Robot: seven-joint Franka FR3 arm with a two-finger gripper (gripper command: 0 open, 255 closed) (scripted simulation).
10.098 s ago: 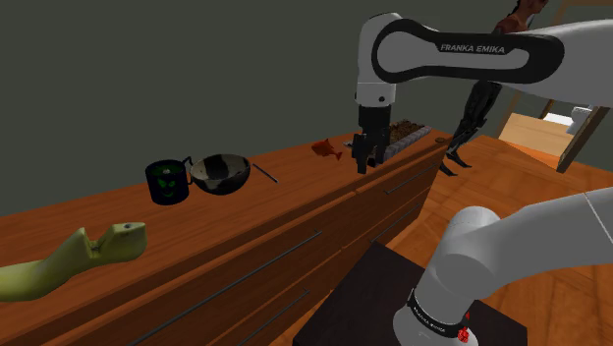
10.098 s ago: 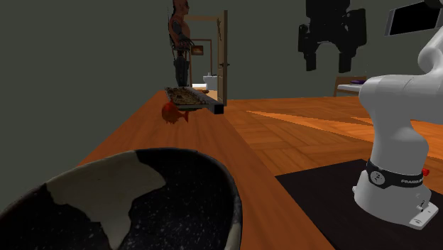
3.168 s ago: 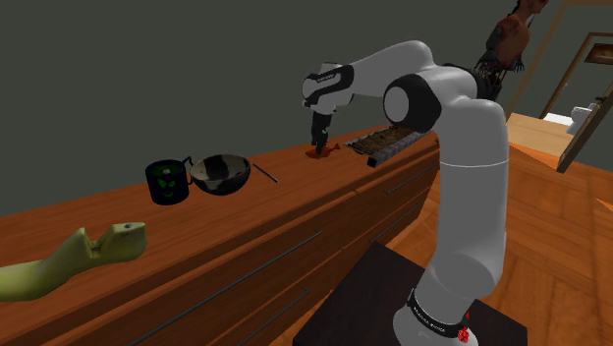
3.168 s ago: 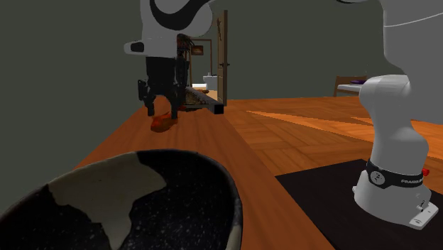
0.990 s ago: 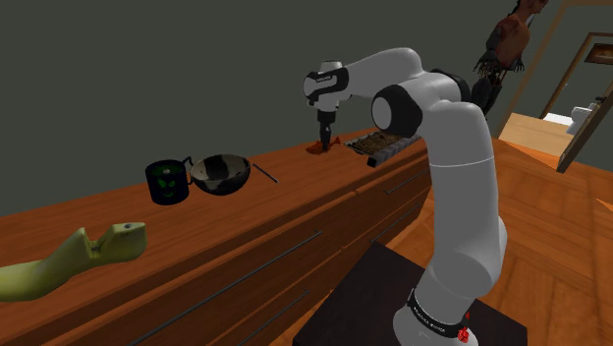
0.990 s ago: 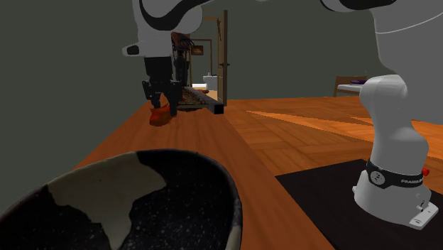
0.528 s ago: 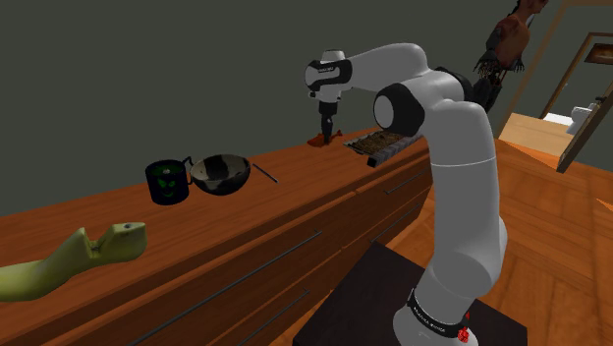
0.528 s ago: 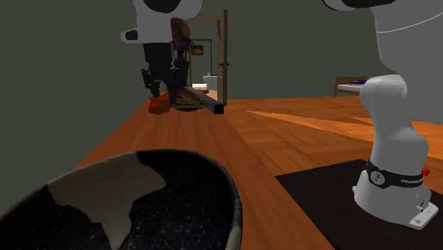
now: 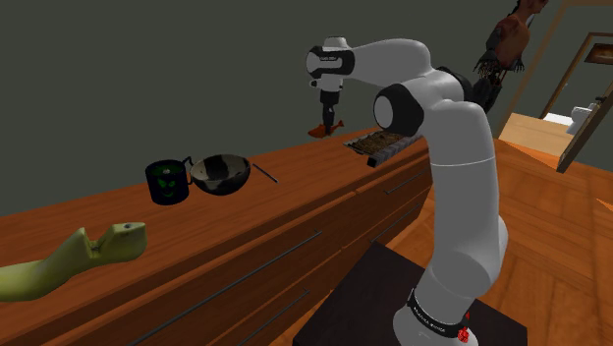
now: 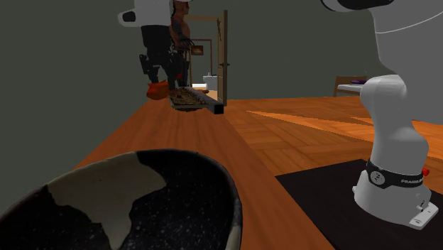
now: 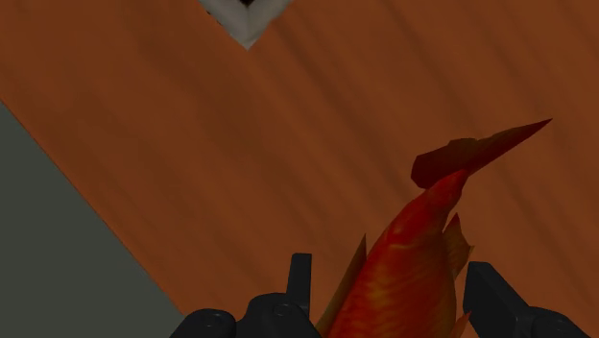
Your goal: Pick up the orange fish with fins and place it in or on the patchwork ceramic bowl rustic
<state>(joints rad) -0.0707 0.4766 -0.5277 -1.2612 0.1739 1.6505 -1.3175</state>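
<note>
Okay, long brown wooden counter with drawer fronts (image 9: 295,211) runs across the shoulder view. White jointed robot arm (image 9: 442,128) reaches from its stand over the counter's far end.

Target is the round dark bowl with pale patchwork panels (image 9: 219,173). It sits mid-counter beside a green-and-black mug (image 9: 167,182), and its inside looks empty. In the second exterior view the bowl (image 10: 128,206) is right up against the camera.

Flat dark tray of brownish bits (image 9: 385,145) lies at the far end, near the arm's hand.

All-black two-finger gripper (image 9: 331,116) points down, up off the wood, with the grey wall behind it. The wrist view shows the gripper (image 11: 389,274) clamped on the orange-red fish with pointed fins (image 11: 422,221), one finger on each side of the body and the tail sticking out over bare wood.

The fish (image 9: 324,130) hangs at the fingertips, clear of the counter as far as I can tell. It is well apart from the bowl, toward the shoulder view's right. In the second exterior view the fish (image 10: 157,90) hangs under the gripper (image 10: 160,74), far down the counter.

Progress: the grasp and lift look done. Left to do: carry the fish along the counter to the bowl, lower it, and let go. Roughly halfway, I'd say.
</note>
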